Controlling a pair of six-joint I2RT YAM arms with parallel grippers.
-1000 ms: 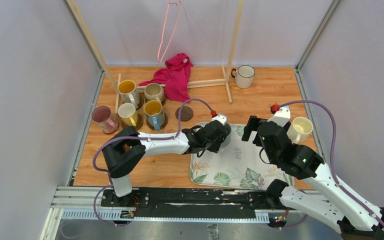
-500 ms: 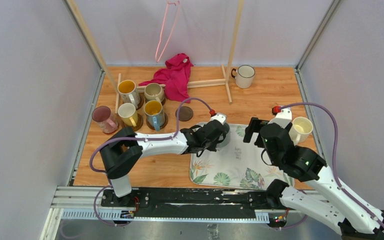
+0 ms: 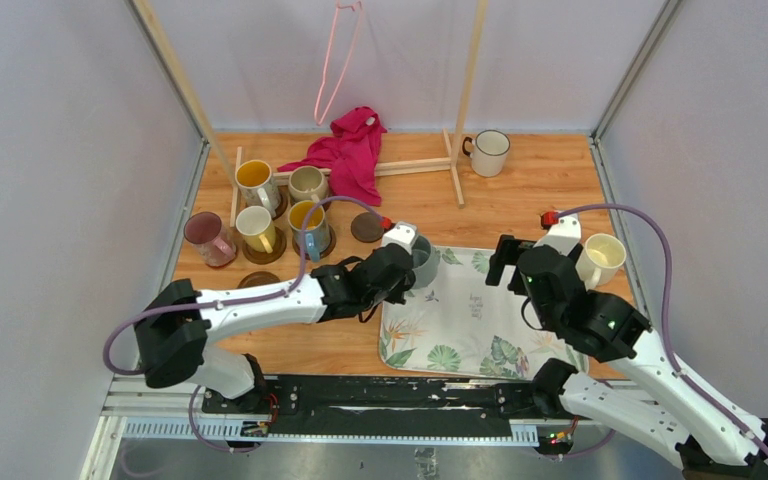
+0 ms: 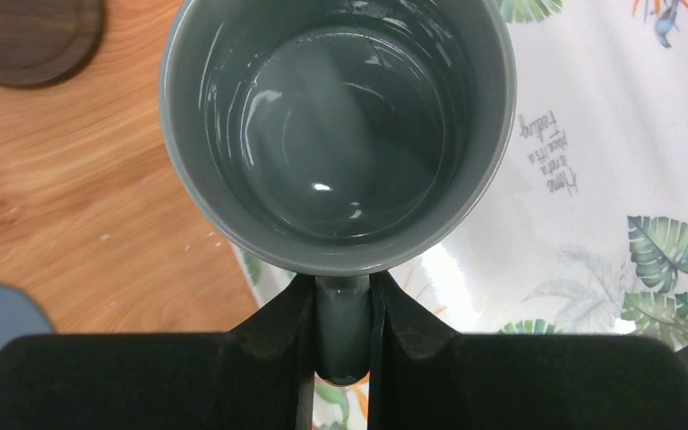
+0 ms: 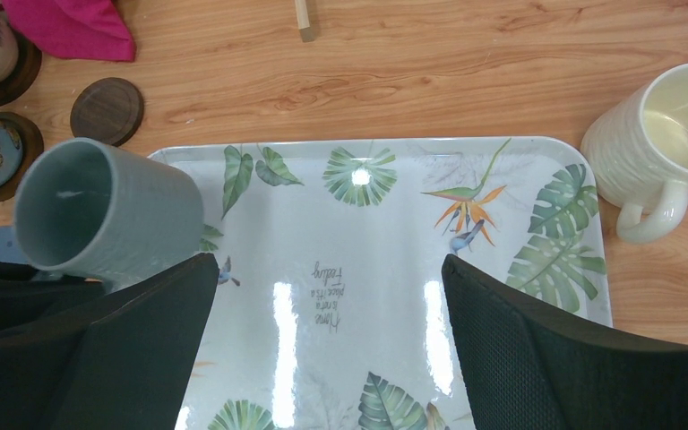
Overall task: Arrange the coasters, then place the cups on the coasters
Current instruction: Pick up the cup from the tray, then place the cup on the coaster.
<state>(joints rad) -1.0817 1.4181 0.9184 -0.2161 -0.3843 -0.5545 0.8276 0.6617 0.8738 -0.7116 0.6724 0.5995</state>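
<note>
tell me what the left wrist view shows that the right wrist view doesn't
Only left wrist: the grey mug's handle pinched in the left gripper. Only right wrist: a cream mug, a pink cloth, and the open right gripper. Both: the grey mug, the leaf tray, a brown coaster.
</note>
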